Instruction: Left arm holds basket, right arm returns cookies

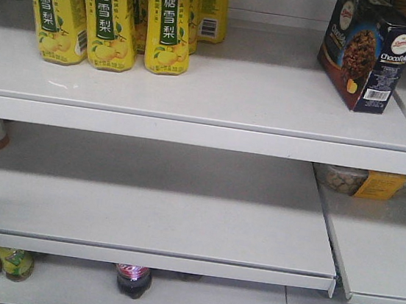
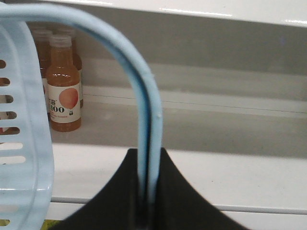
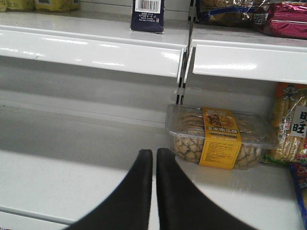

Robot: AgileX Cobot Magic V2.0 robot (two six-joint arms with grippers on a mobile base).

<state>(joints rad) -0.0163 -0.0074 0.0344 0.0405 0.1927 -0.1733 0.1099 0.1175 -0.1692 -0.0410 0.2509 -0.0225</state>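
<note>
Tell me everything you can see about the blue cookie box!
The cookie box is dark blue cardboard with a picture of a chocolate cookie, a red-and-white oval logo, "Chocolate" lettering and a white barcode label on its side. It stands upright on the top shelf, at that shelf's right end, turned at an angle. Nothing grips it. From the right wrist view only its bottom part with a barcode shows, above the shut right gripper.

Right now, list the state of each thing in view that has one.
Cookie box: upright on the top shelf, released.
Basket handle: clamped in the left gripper.
Right gripper: fingers together, empty.
Yellow pear drink bottles: upright.
Clear snack tub: lid on.
</note>
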